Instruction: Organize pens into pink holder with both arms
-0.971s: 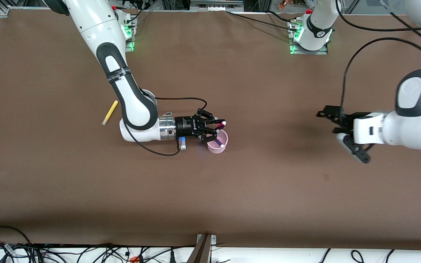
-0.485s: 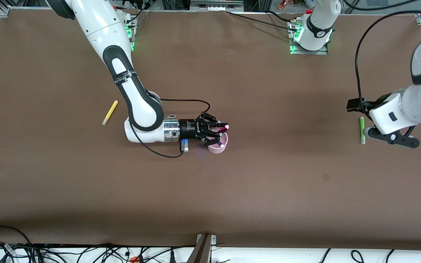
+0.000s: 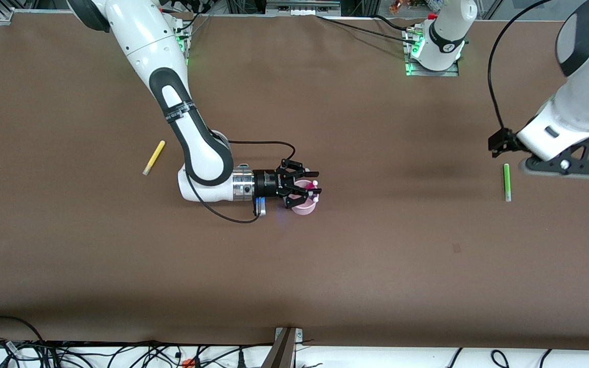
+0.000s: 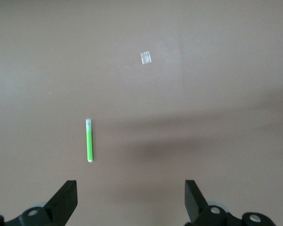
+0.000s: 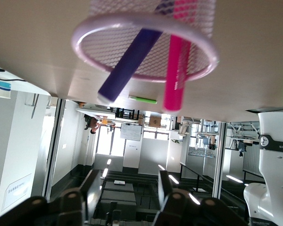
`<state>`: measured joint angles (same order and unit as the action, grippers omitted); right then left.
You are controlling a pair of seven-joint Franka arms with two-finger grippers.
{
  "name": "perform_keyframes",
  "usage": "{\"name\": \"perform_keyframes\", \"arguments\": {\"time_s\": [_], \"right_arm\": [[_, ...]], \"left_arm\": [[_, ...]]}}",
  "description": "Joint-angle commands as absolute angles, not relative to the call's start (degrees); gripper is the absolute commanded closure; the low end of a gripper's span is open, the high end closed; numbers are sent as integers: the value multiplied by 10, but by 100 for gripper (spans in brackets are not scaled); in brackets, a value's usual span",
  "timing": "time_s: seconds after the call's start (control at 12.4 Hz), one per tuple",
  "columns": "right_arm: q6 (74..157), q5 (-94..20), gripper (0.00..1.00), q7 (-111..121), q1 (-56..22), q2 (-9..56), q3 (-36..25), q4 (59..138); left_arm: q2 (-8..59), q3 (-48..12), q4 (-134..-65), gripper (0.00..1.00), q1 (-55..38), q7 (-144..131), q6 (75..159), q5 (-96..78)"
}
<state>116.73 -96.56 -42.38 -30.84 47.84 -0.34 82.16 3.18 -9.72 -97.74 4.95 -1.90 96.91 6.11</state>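
The pink holder [image 3: 302,208] stands mid-table, its rim filling the right wrist view [image 5: 146,47]. The dark purple pen [image 5: 129,61] and the magenta pen [image 5: 177,70] lean inside it. My right gripper [image 3: 316,182] lies level over the holder, open and empty, as the right wrist view [image 5: 128,186] shows. The green pen [image 3: 506,182] lies flat at the left arm's end of the table. My left gripper [image 3: 523,156] hovers open beside and above it, and its wrist view [image 4: 130,197] shows the green pen [image 4: 89,140] ahead of one finger. The yellow pen [image 3: 154,157] lies toward the right arm's end.
A small clear scrap [image 3: 456,248] lies on the brown table [image 3: 376,286], nearer to the front camera than the green pen, and it also shows in the left wrist view [image 4: 145,57]. Cables trail by the arm bases and along the front edge.
The left arm swung toward its end of the table and uncovered the green pen. The right gripper dropped lower and let go of the magenta pen, which now rests in the holder.
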Motion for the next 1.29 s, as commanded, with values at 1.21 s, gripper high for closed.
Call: {"name": "perform_keyframes", "arguments": {"time_s": [1.21], "right_arm": [[891,-310,0,-172,-283,151,-250,859]], "left_arm": [[-12,1,-1000,0,-8,-5,990,-11]]}}
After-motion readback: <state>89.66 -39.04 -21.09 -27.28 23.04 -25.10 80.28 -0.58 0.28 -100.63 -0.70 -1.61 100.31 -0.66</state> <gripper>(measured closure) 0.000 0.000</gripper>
